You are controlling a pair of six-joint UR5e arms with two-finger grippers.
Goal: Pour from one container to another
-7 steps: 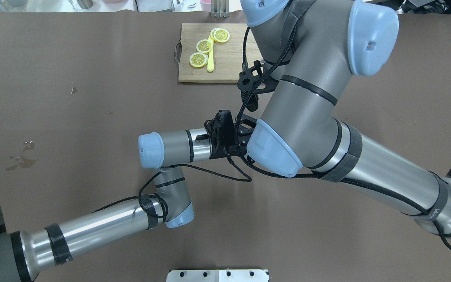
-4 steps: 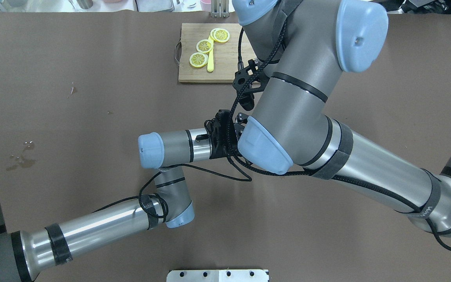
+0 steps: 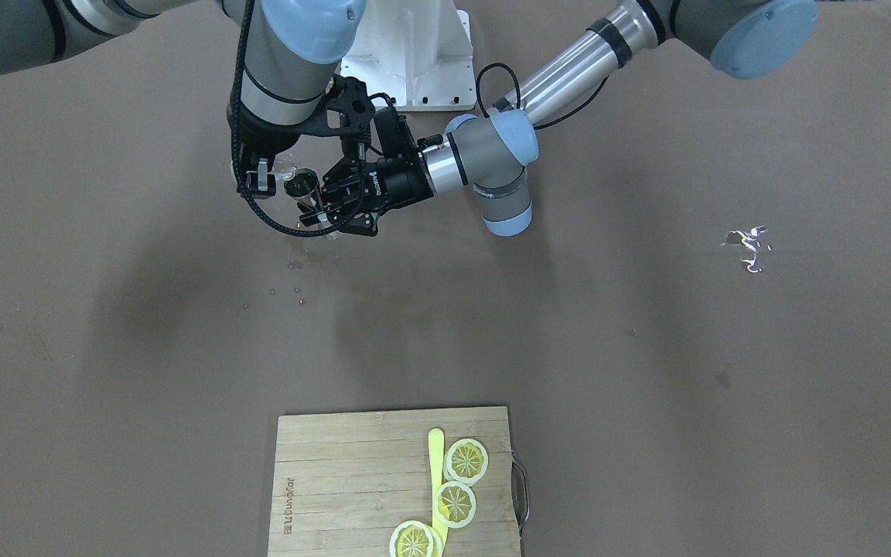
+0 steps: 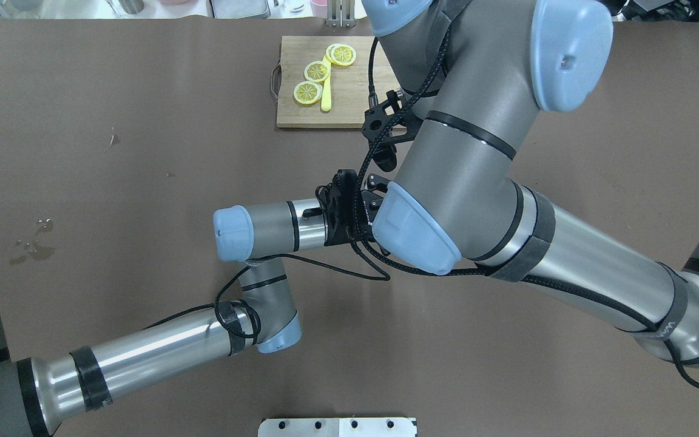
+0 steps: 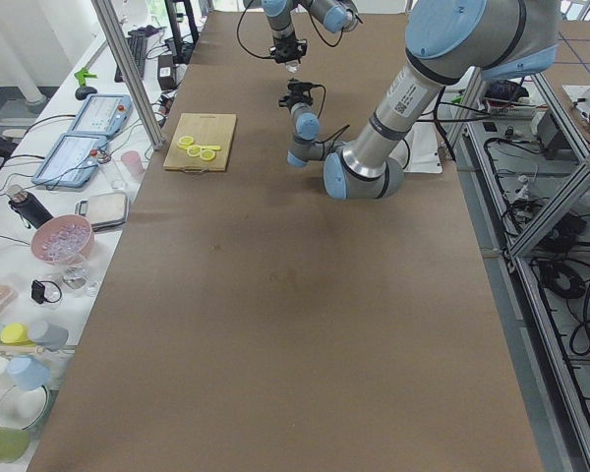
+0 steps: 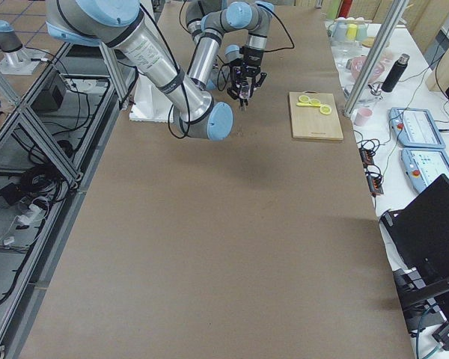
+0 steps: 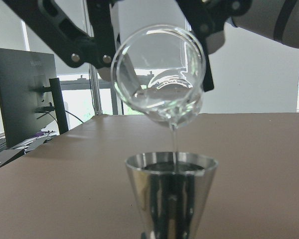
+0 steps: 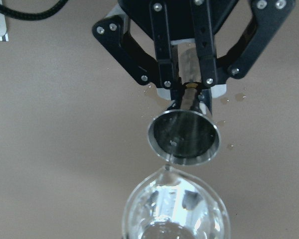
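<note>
Pour under way: glass point(image 7: 159, 74) tipped far over, mouth towards the left wrist camera, lip straight above the open top cone of the jigger point(image 7: 171, 196), the two apart with only a thin stream of clear liquid joining them. Right gripper point(image 3: 271, 172) pinches the glass by its sides, black links showing either side of it. Left gripper point(image 8: 187, 92) is clamped on the jigger's narrow waist, one finger on each side. Jigger's long axis stands upright, glass axis lies near level, so the stream lands inside the rim, a little off centre in the right wrist view. Both are held above the table point(image 3: 646, 348) near the robot's base, well apart from the cutting board point(image 3: 337, 464) with its lemon slices point(image 3: 465, 460). Judgement: the next move turns on holding lip over rim; any sideways drift and it spills, and drops point(image 3: 295, 267) already lie on the table below. Fill level in the jigger is hard to read, some liquid is left in the glass. A separate wet patch point(image 3: 747, 246) lies far out on the left arm's side. Writing: a burnt mark on the board's corner, white lettering on the left gripper's body and letters on a right arm strap are all too small to read
</note>
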